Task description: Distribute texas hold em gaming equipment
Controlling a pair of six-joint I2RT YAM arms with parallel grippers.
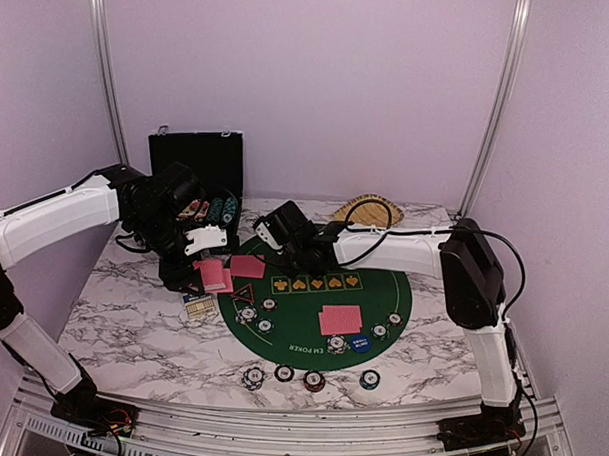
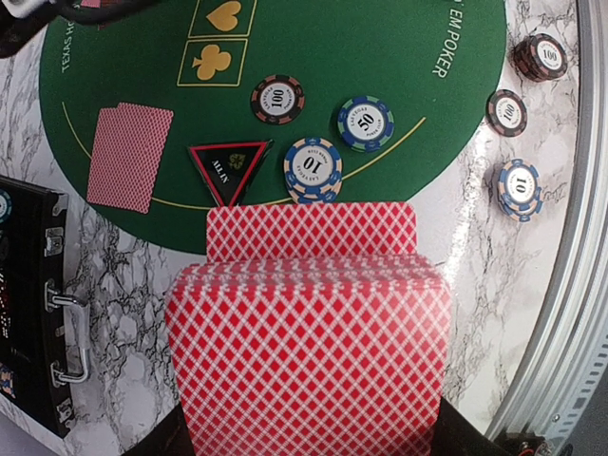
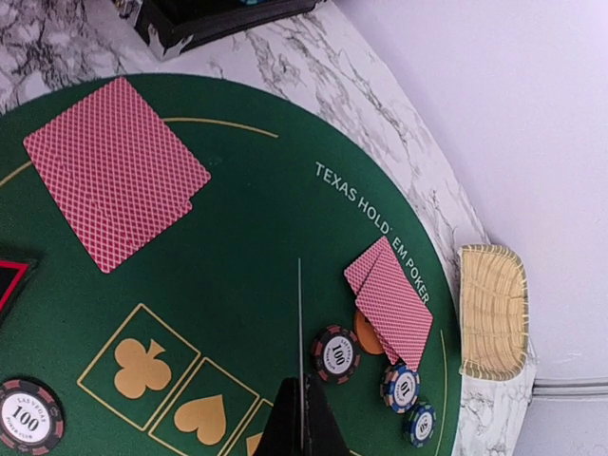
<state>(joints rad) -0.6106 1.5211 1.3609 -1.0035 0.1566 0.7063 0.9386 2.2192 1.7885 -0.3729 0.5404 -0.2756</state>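
My left gripper is shut on a deck of red-backed playing cards held above the table's left side, its top card slid forward. My right gripper is shut on a single card, seen edge-on over the green mat. Pairs of cards lie on the mat at the far left, the near side and the far right, the last over an orange button. A triangular marker and striped chips lie nearby.
An open black case with chips stands at the back left. A tan woven basket sits at the back right. Several chips lie off the mat near the front edge. A blue button sits by the near cards.
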